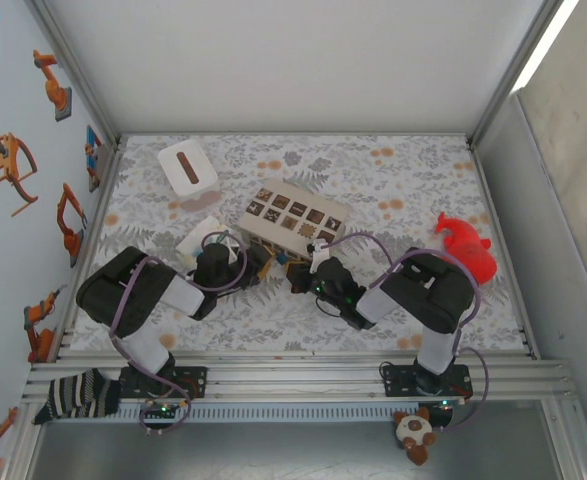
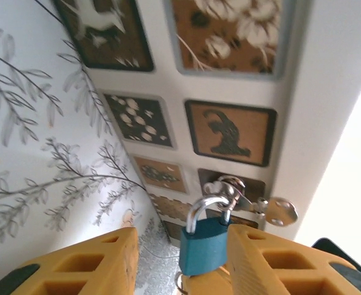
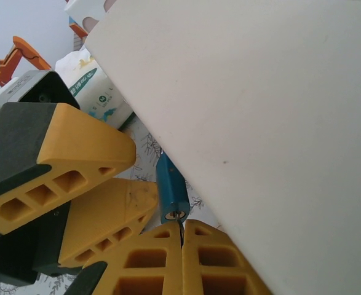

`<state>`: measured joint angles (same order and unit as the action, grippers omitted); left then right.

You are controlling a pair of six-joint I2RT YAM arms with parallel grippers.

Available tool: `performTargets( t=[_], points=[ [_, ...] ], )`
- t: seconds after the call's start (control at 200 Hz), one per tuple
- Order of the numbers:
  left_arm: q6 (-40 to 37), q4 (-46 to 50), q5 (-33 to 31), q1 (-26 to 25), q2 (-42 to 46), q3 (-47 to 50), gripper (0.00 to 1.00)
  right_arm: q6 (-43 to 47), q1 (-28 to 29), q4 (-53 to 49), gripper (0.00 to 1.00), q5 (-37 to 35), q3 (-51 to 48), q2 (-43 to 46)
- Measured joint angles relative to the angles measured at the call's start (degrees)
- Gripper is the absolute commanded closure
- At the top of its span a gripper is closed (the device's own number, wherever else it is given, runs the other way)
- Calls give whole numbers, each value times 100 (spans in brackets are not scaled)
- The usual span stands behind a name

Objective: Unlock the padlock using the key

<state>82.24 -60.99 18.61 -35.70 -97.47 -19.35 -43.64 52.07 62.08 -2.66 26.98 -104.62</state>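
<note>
Nearest, the two arms reach in from the near edge of the desk [image 1: 413, 180] and meet at the near face of the patterned box [image 1: 293, 218]. The right hand [image 3: 181, 231] is pinched fully together on the key [image 3: 179, 221]. The key's thin blade pokes out from between the tips and meets the keyhole in the underside of the padlock [image 2: 203, 249]; how deep it sits I cannot tell. Gripping so close to the tip probably keeps the blade stiff for the turn.

The left hand [image 2: 181, 233] stands part open astride the blue padlock body. One finger [image 2: 272, 264] seems to lie against the body, while the other finger [image 2: 75, 267] stands apart. It braces rather than clamps, likely so the lock cannot swing away as the key pushes in.

Just beyond, the padlock hangs by its closed shackle from the silver hasp [image 2: 228, 187] on the box, so the lock is not yet undone. Farther left lies a wipes packet [image 1: 201, 238], then a white tissue box [image 1: 187, 167]. A red object [image 1: 465, 245] sits well off to the right.
</note>
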Motion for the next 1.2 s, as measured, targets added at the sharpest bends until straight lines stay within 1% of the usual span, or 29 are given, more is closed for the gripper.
performTargets(
  t=[0.15, 0.571, 0.701, 0.862, 0.937, 1.002, 1.012, 1.042, 1.127, 1.202],
  points=[
    [144, -350, -83, -105, -79, 20, 57, -66, 26, -28, 100, 2, 52, -22],
    [505, -1499, -205, -286, -990, -70, 65, -151, 44, -120, 100, 2, 90, -37],
    [566, -1596, -210, -306, -1082, -129, 69, -186, 52, -116, 100, 0, 92, -37],
    [560, -1589, -225, -313, -1075, -149, 77, -247, 52, -81, 100, -48, 94, -37],
    [527, -1526, -238, -313, -1034, -151, 79, -302, 52, -57, 100, -68, 94, -37],
    [507, -1405, -256, -313, -949, -151, 83, -334, 52, -44, 100, -70, 94, -37],
    [501, -1388, -256, -313, -938, -151, 84, -339, 52, -37, 100, -70, 94, -37],
    [492, -1316, -267, -313, -883, -151, 84, -358, 52, -15, 94, -70, 94, -35],
    [448, -1117, -282, -313, -739, -153, 85, -444, 52, 17, 82, -66, 94, -22],
    [433, -1027, -273, -321, -640, -177, 87, -470, 61, 31, 75, -48, 94, 15]
  ],
)
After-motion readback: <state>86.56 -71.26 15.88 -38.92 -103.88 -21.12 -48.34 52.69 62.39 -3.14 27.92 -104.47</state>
